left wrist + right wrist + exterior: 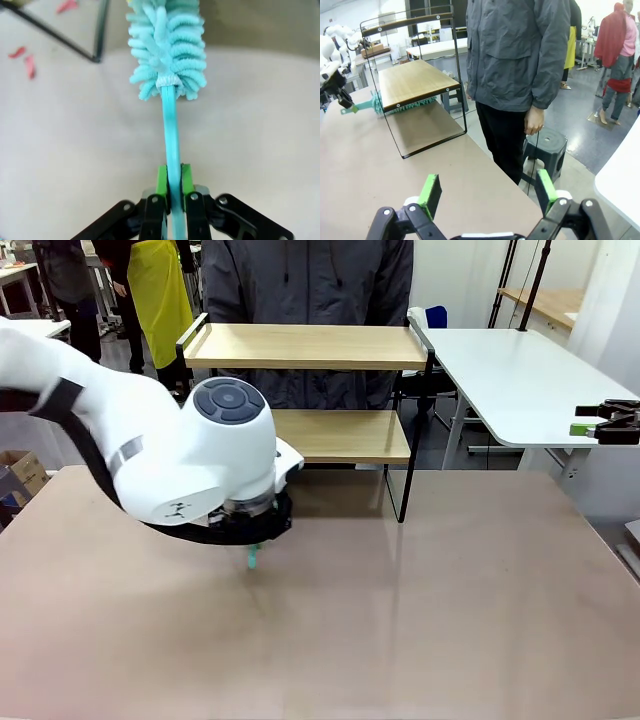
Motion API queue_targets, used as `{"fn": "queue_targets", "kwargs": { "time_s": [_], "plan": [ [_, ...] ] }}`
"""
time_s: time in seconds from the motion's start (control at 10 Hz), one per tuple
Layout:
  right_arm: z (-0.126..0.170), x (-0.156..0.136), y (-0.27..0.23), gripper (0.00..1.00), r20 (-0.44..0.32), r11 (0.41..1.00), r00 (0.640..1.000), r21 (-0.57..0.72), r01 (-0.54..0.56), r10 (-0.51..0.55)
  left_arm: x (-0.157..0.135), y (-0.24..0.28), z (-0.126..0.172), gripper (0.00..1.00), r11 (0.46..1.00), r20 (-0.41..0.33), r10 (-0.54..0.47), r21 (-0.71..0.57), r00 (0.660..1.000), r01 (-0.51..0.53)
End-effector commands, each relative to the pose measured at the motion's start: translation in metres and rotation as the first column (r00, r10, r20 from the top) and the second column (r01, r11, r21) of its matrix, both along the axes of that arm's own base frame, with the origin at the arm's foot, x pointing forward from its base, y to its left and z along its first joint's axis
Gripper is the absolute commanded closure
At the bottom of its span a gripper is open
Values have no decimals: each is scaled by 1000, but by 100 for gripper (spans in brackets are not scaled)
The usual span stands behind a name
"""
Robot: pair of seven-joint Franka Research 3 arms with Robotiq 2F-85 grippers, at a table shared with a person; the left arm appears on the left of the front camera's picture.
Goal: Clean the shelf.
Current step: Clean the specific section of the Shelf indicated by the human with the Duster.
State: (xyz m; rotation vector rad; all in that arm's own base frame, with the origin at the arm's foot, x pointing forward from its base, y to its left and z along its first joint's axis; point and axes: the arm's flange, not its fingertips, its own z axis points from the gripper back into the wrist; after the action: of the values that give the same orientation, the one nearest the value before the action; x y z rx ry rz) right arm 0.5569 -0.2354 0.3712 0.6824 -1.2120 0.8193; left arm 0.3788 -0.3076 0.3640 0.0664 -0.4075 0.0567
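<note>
Plainly, the left gripper [173, 176] is pinching the thin teal handle of a duster [167, 45] between its green pads. The fluffy teal head points away from it, and the top of the picture cuts off the head's far end. Beside the head stands a black leg of the shelf [97, 30]. A few small red bits [29, 65] lie on the table [75, 150] near that leg, too blurred to identify.

From the front, the left arm's bulky wrist hides its own fingers and nearly all of the duster; only a teal stub shows under the wrist. The shelf [305, 345] stands at the far middle of the table, just in front of a person [310, 280] in a grey jacket. The arm covers the left end of its lower board.

In the right wrist view, the duster's head lies under the shelf's lower board, between board and table, partly hidden by the board's edge. Whether it touches the board cannot be told.

The right gripper [487, 192] is spread wide with nothing between its pads, and hangs off to the right near a white side table [500, 370]. The person's hand [535, 122] hangs at their side, beside a dark stool [547, 145].
</note>
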Motion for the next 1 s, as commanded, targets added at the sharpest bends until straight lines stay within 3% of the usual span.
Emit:
{"fn": "queue_targets", "kwargs": {
  "time_s": [0.0,0.2,0.4,0.5,0.7,0.8,0.9],
  "plan": [
    [2,1,1,0,11,1000,1000,-8,-4,4,-12,22,23,87,996,-4,35,78,999,-35],
    [2,1,1,0,11,1000,1000,-8,-4,4,-14,37,27,87,989,-13,68,135,998,-65],
    [2,1,1,0,11,1000,1000,-8,-4,4,-17,34,31,87,987,37,62,143,997,-66],
    [2,1,1,0,11,1000,1000,-8,-4,4,-9,35,26,87,989,-1,75,125,997,-74],
    [2,1,1,0,11,1000,1000,-8,-4,4,-9,35,26,87,989,-1,75,125,997,-74],
    [2,1,1,0,11,1000,1000,-8,-4,4,-12,31,26,87,990,1,63,128,998,-63],
    [2,1,1,0,11,1000,1000,-8,-4,4,-18,28,31,87,999,62,-32,31,998,30]
  ]
}}
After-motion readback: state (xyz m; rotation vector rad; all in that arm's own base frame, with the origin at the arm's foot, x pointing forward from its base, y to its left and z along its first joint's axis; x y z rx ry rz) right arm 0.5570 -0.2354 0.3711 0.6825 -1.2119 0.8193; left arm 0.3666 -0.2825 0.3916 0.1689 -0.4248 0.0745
